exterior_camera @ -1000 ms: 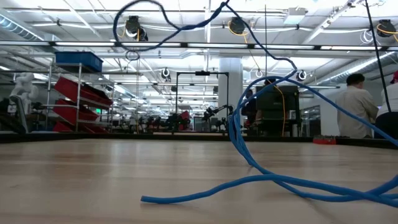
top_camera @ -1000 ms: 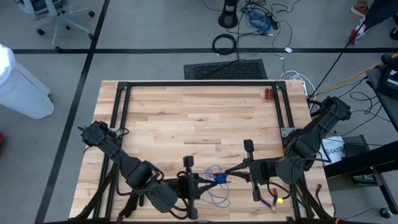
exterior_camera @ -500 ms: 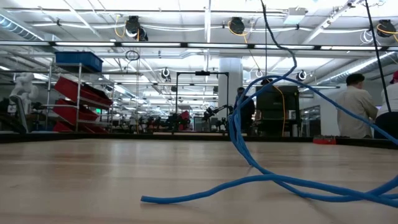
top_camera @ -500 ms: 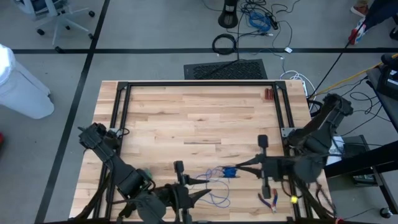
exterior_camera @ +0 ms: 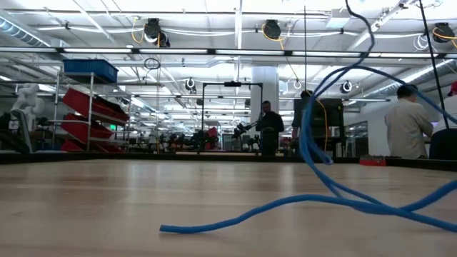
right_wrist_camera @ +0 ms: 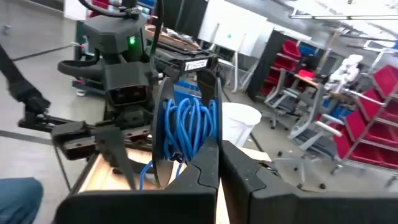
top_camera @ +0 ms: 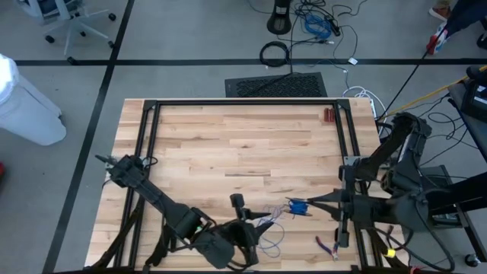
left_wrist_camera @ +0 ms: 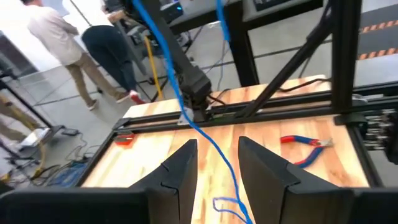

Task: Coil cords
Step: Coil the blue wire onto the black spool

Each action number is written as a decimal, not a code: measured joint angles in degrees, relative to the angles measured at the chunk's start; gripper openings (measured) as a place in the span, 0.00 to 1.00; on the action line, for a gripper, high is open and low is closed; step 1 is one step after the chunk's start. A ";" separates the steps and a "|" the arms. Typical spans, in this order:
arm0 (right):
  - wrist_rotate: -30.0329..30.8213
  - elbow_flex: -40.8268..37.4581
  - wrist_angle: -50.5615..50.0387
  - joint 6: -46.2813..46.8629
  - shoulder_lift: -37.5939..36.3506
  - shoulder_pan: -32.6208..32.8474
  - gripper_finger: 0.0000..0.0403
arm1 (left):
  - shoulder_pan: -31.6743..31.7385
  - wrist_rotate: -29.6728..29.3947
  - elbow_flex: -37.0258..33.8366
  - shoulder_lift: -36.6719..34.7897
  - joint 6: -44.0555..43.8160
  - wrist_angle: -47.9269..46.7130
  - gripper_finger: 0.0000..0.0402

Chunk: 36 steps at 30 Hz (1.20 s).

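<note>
Both arms are drawing apart: right gripper (top_camera: 316, 204), now nearer its table (top_camera: 228, 144) edge, is clamping a blue cord (right_wrist_camera: 186, 127) bundle; left gripper (left_wrist_camera: 217, 163) is standing open around the trailing strand. Judging ahead, keeping tension even should help each loop sit neatly.

**Q:** so what do you look like?

**A:** my two arms are dark, boxy, six joints each. Left gripper (left_wrist_camera: 217, 171) has chunky, matte black, angular fingers (left_wrist_camera: 180, 168). Right gripper (right_wrist_camera: 219, 163) has the same black wedge fingers.

**Q:** any markings?

**A:** a yellow spot on my right arm (top_camera: 392, 252), around 4 o'clock from overhead.
</note>
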 joint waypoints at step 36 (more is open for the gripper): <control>10.84 0.05 4.62 -7.12 0.00 5.68 0.00 | -0.08 0.22 -1.27 0.60 -5.53 -2.53 0.31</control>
